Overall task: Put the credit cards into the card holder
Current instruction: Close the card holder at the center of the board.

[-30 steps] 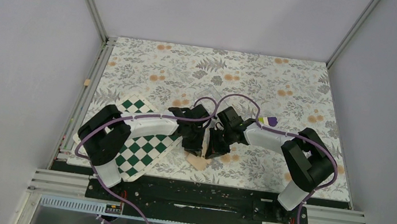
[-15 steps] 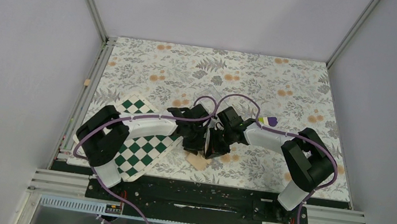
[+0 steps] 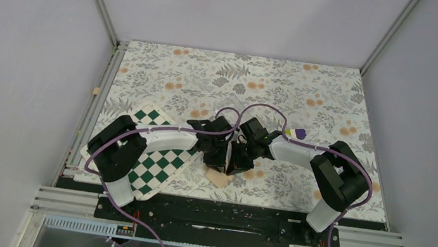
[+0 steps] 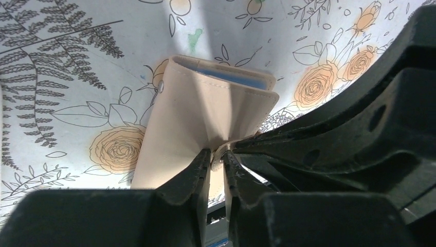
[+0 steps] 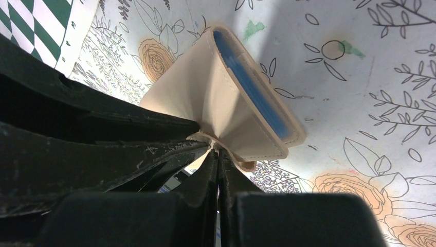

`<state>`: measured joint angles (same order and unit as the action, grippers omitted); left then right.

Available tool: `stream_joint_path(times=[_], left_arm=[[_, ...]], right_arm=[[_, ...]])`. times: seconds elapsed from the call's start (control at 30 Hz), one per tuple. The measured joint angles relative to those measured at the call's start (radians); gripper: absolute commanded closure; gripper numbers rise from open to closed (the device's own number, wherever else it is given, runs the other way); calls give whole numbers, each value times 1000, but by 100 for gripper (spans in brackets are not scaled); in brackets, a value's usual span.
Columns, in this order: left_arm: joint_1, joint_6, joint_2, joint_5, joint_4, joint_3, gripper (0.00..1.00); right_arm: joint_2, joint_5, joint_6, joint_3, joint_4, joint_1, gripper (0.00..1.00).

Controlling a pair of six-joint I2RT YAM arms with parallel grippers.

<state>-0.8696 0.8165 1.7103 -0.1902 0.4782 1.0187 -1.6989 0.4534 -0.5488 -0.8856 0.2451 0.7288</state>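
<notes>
The tan card holder (image 4: 190,118) stands partly lifted off the flowered table, its flaps spread and the light blue lining (image 5: 252,87) showing. My left gripper (image 4: 217,157) pinches the small tab at its near edge, jaws almost together. From the other side, my right gripper (image 5: 218,152) is shut on the thin edge of the same card holder (image 5: 226,103). From above, both grippers (image 3: 229,157) meet over the card holder (image 3: 219,178) near the table's front middle. The credit cards are out of view.
A green-and-white chequered board (image 3: 156,165) lies under the left arm at the front left. A small purple and yellow-green block (image 3: 297,133) sits behind the right arm. The table's front edge runs just below the card holder.
The left arm's elbow has shifted slightly to the right. The card holder and the right arm stay where they were.
</notes>
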Motion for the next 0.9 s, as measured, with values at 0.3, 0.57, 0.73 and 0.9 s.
stream_joint_path(times=[0.3, 0.57, 0.73, 0.9], left_arm=[[-24, 4, 11, 19, 27, 23, 100], [-34, 42, 77, 45, 144, 118, 100], [-34, 56, 84, 50, 164, 131, 83], [-38, 44, 76, 74, 182, 131, 71]], right_arm=[[-1, 0, -9, 0, 1, 0, 100], [-6, 0, -55, 0, 6, -3, 100], [-6, 0, -55, 0, 6, -3, 100], [-6, 0, -42, -2, 5, -3, 100]])
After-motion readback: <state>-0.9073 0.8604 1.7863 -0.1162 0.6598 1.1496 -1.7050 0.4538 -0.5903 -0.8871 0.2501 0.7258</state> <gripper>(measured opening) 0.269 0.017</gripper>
